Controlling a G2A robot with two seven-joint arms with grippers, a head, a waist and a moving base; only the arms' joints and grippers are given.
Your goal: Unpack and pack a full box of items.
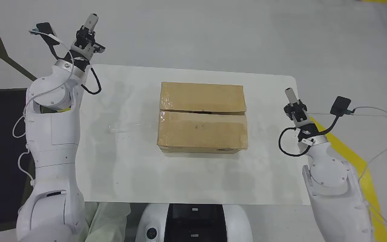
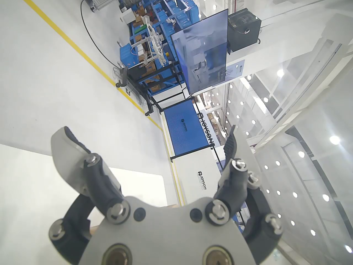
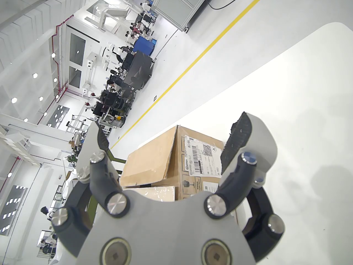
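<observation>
I judge this is the very start. The brown cardboard box [image 1: 202, 118] sits on the white table [image 1: 121, 163] with its 2 top flaps folded shut along a seam and nothing unpacked. The left gripper [image 2: 149, 139] hangs well apart from the box, off its far-left corner, spread wide and holding nothing. The right gripper [image 3: 168, 128] is well off the box's right side, equally wide and empty. Next I'd bring a gripper to the seam and lift a flap. I count 1 box, 1 table, 2 grippers.

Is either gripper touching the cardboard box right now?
No, the left gripper and right gripper both sit apart from the cardboard box.
</observation>
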